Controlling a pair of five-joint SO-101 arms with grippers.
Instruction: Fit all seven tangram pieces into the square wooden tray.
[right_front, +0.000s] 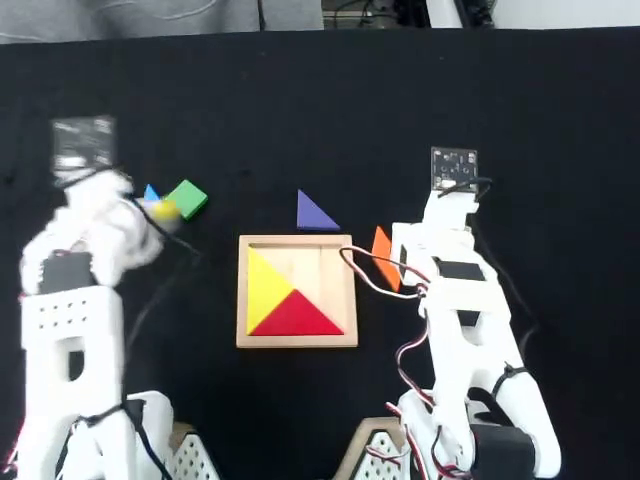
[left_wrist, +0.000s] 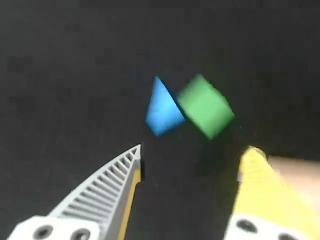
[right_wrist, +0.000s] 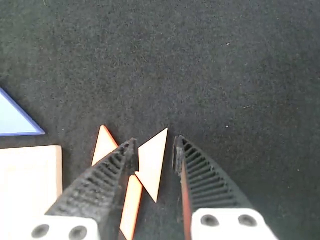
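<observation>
Centrally, the square wooden tray (right_front: 297, 342) lies on the black table (right_front: 300, 110) between the two arms. It holds two big tangram pieces: a yellow triangle (right_front: 265, 288) against its left wall and a red triangle (right_front: 300, 317) along its near wall. They meet along a slanted edge, and the rest of the tray floor is bare wood.

A purple triangle (right_front: 315, 213) lies just beyond the tray's far wall. An orange parallelogram (right_front: 383, 258) sits just beside the tray's right wall, close to the right arm (right_front: 465, 300).

The right gripper (right_wrist: 154, 141) hangs low over the table with its black fingers (right_wrist: 200, 170) a little apart. A pale triangle (right_wrist: 152, 165) lies flat in the gap between them, and whether the fingers touch it I cannot tell. One finger overlaps the orange parallelogram.

Far to the left, a small blue triangle (left_wrist: 162, 110) and a green square (left_wrist: 205, 106) lie side by side and seem to touch. The left gripper (left_wrist: 195, 150) hovers near them, spread wide and holding nothing.
</observation>
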